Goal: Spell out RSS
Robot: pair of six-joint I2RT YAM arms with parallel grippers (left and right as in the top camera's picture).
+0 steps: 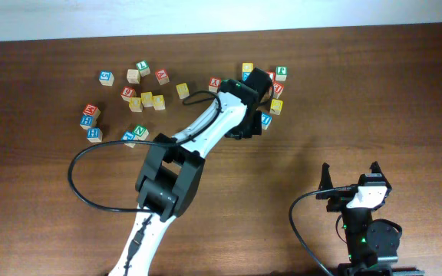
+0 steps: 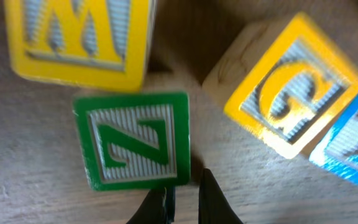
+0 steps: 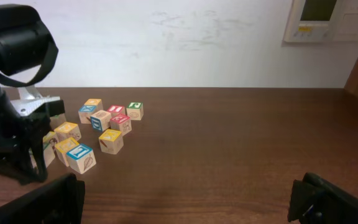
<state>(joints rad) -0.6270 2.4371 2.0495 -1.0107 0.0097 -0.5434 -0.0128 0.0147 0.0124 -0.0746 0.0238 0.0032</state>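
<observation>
Letter cubes (image 3: 101, 127) cluster on the brown table (image 3: 229, 155) beside a black arm (image 3: 11, 93) (one green-lettered cube (image 3: 135, 110) at the back).

The left arm reaches diagonally from lower left toward upper centre, left hand (image 1: 257, 92) pointing down, fingers (image 2: 214, 200) nearly together. The right arm is folded at lower right, right hand (image 1: 350, 169) spread wide.

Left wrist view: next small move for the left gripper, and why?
Probably back the left gripper off, open it, and shift toward the pale wooden cube with the green R. Its fingers sit nearly together, empty, beside the green-faced wooden Z cube and near the yellow-faced G cube; neither letter belongs in RSS.
</observation>
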